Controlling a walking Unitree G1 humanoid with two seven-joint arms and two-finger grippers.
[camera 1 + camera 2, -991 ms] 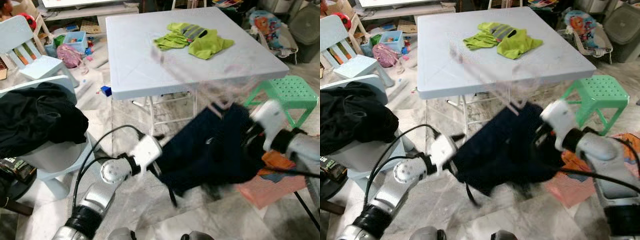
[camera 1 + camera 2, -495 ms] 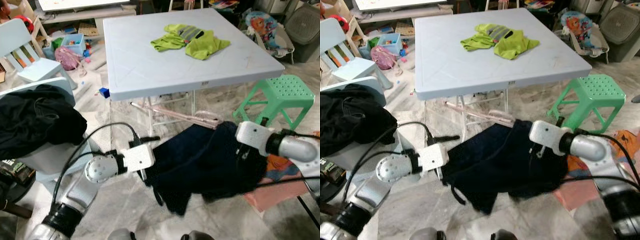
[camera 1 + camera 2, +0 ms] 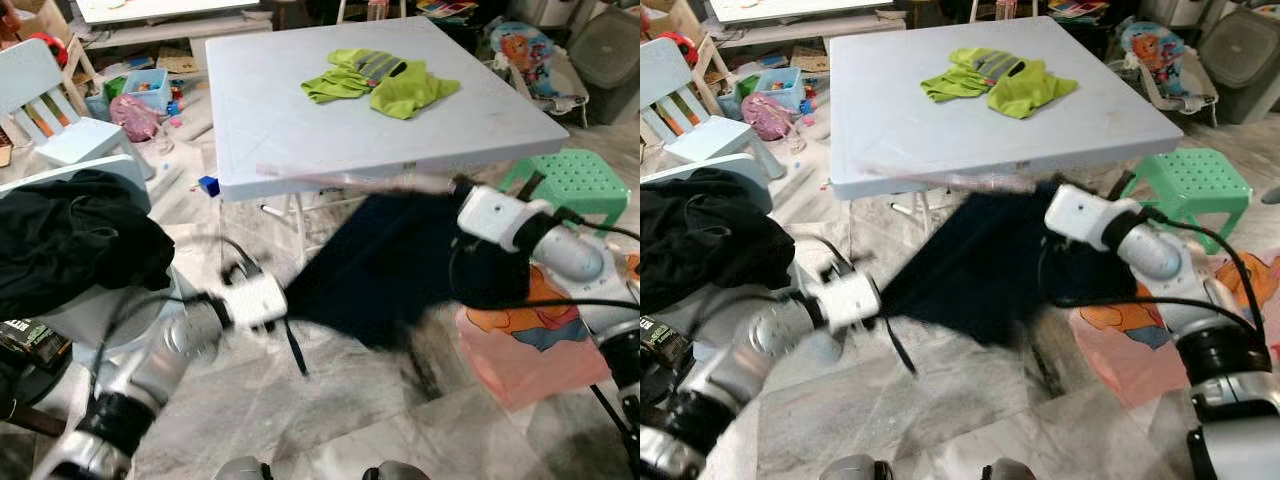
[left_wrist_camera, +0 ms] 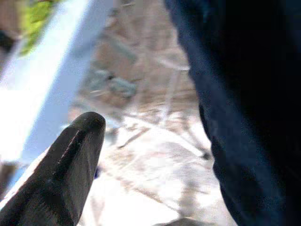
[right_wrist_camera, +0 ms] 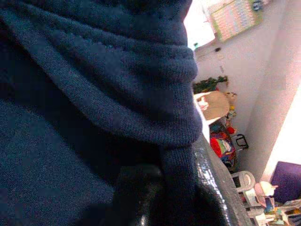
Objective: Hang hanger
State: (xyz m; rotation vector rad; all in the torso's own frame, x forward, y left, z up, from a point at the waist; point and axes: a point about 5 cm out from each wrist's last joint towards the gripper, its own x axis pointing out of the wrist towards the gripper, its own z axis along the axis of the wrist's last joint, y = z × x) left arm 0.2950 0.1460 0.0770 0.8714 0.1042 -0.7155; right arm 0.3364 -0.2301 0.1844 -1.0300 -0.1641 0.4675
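My right arm reaches across from the right, elbow bent, its white wrist level with the front edge of the desk (image 3: 300, 130). My right hand (image 5: 160, 188) is buried in a dark navy garment (image 3: 390, 260); in the right wrist view the knit fabric folds over one black finger (image 5: 216, 188), so the hand is pinched on the cloth. My left arm stretches forward and low from the left, blurred, and my left hand (image 3: 285, 315) meets the garment's lower left corner. In the left wrist view one black finger (image 4: 61, 174) stands apart from the cloth beside it, but I cannot tell whether that hand is spread or pressed together.

The garment hangs stretched between my two hands in front of the desk, its long axis slanting from high at the right hand down to the left hand, above the marble floor (image 3: 330, 420). A pale pink hanger (image 3: 340, 180), blurred, lies roughly level along the garment's top edge, just before the desk edge, its long axis running left to right.

On the desk lies a lime-green vest (image 3: 385, 80). A green stool (image 3: 575, 180) stands just behind my right arm. To my left a pale chair (image 3: 120, 300) carries a heap of black clothes (image 3: 75, 240). An orange mat (image 3: 530, 350) lies on the floor under my right arm.
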